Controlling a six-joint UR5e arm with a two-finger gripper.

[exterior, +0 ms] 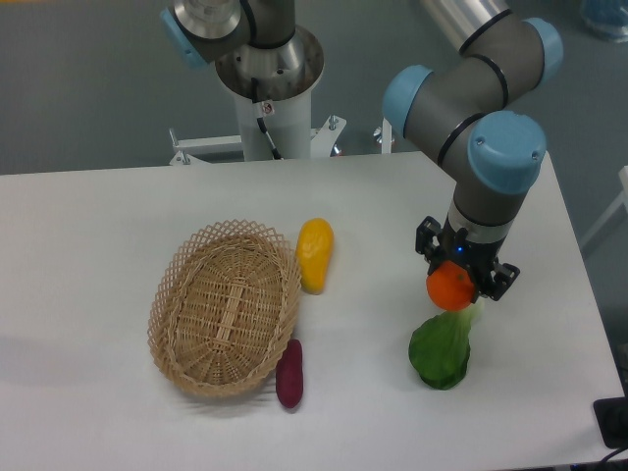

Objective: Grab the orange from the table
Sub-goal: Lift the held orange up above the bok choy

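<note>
Holding the orange (pixel 450 288) clamped between its fingers, the gripper (pixel 457 280) hangs above the table (pixel 98 216) over a leafy green vegetable (pixel 441 350); step judged: lift complete; next: a steady hold without loosening the grip.

bright orange orange (pixel 450 287), white table (pixel 88 245), tan woven basket (pixel 225 306)
</note>
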